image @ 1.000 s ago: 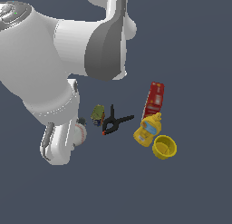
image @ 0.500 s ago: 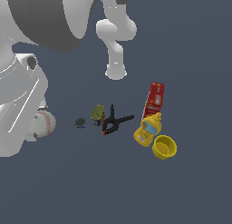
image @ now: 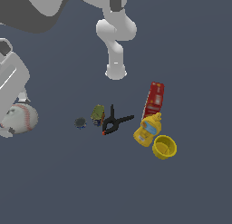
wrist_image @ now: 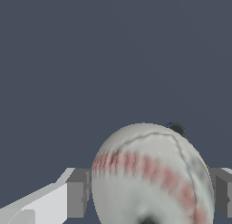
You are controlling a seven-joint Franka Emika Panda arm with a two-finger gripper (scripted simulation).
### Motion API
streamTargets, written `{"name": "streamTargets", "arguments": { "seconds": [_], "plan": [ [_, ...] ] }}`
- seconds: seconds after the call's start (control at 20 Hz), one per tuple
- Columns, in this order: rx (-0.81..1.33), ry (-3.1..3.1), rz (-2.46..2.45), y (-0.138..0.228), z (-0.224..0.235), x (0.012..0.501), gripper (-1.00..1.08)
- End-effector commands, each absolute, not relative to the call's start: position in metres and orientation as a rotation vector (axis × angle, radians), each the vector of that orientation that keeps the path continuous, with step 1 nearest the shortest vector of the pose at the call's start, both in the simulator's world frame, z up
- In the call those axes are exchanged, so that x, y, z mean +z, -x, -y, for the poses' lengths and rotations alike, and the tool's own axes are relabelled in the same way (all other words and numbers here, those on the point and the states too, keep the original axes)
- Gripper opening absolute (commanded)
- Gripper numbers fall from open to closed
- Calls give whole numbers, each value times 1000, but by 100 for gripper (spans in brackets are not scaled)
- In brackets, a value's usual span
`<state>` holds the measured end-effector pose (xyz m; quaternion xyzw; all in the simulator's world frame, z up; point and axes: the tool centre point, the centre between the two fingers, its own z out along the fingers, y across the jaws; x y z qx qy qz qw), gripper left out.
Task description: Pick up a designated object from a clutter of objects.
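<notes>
Gripping the baseball (wrist_image: 152, 175) across its widest part, the fingers (wrist_image: 77, 191) sit closed against its two sides in the wrist view. In the exterior view the ball (image: 19, 119) hangs at that view's far left, well apart from the green piece (image: 97, 113), black clamp (image: 114, 122), red box (image: 154, 99), yellow bottle (image: 147, 129) and yellow cup (image: 164, 147). Judging by its look, it is light, hard and smooth; a round shape can roll out, so a hold across the middle seems best.

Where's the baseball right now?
The baseball sits at the exterior view's far left, held between the end effector's fingers, well apart from the clutter; its nearest neighbour is the small dark piece.
</notes>
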<state>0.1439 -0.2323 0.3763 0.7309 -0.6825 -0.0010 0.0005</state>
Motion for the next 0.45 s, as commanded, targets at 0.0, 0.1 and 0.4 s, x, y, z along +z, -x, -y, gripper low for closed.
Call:
{"name": "streamTargets", "arguments": {
  "seconds": [0.0,0.1,0.4],
  "plan": [
    [0,-2297,2143,-145,236,382,-100],
    [0,-2297,2143,-145,238,383,-100],
    [0,-2297,2143,-146,240,385,-100]
  ]
}}
